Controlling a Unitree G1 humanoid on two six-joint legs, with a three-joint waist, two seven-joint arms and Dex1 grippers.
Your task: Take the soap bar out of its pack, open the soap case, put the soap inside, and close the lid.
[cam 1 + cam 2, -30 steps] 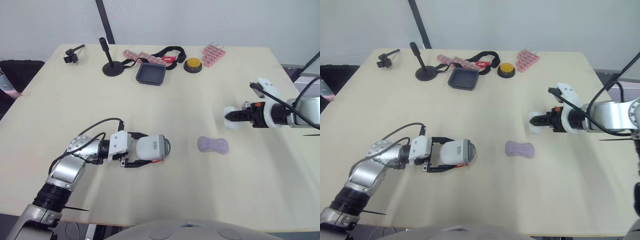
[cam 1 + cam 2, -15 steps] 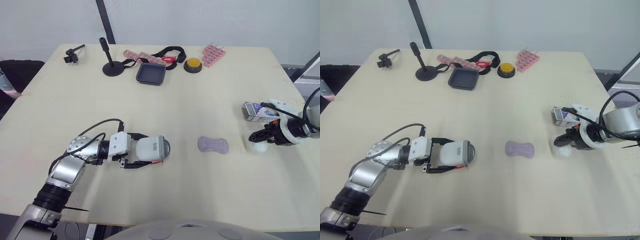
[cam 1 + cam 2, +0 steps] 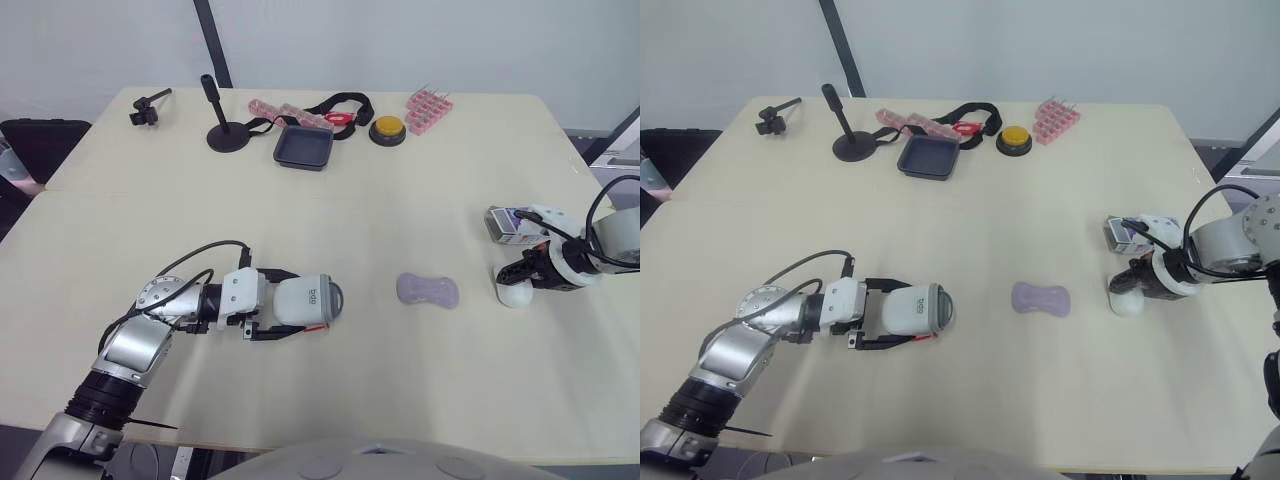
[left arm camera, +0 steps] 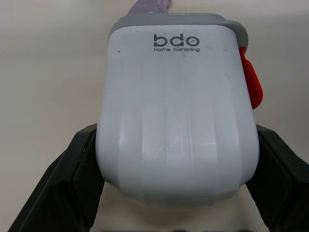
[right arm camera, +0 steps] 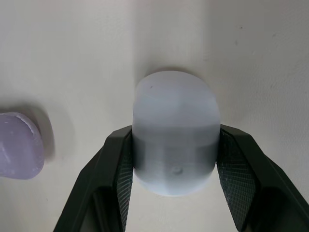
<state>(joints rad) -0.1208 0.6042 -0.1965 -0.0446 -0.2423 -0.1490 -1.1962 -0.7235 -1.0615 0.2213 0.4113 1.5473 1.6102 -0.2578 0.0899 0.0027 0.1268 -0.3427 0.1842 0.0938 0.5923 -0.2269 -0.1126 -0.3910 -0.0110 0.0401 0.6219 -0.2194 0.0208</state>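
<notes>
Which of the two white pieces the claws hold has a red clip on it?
The case piece in the left gripper, printed bdo, grey-rimmed; the rounded piece in the right gripper is plain white.

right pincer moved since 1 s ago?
Yes. The right pincer, shut on the white lid, went rightward and nearer the robot, judged against the purple soap bar.

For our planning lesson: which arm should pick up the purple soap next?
Probably right. The right tool grips only the white lid, resting on the table, with the soap near. The left tool steadies the case.
</notes>
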